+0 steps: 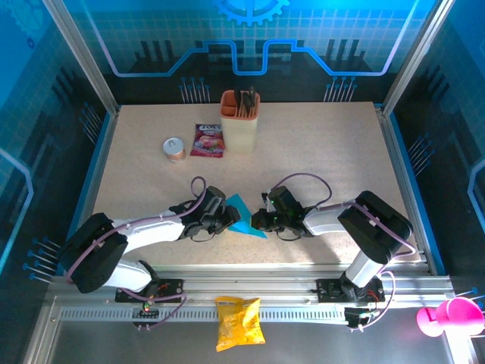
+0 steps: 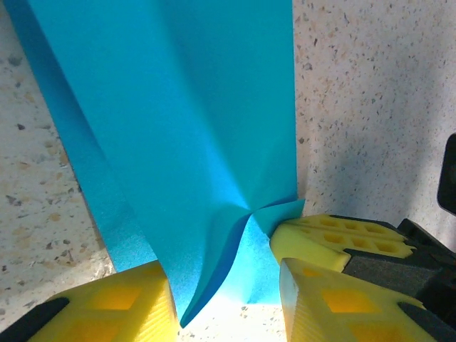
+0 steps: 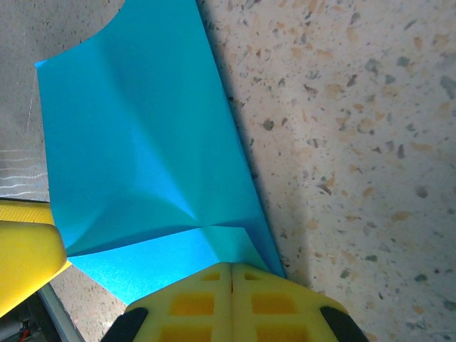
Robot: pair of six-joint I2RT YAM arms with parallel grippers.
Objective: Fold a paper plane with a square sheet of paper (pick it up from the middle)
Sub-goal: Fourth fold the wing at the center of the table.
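Speckled tabletop (image 1: 341,152) roomy at right; right hand (image 3: 231,271) pinches blue sheet (image 3: 142,142) edge; left hand (image 2: 224,285) half-open astride it

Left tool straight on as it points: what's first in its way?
Likely the square sheet of paper: it lies straight ahead of the left tool, between its open fingers. The right tool pinches it beside that line.

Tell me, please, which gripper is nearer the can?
Left. In the top view the left gripper is at the paper's left edge, below-right of the can; the right gripper holds the paper's right edge, farther off.
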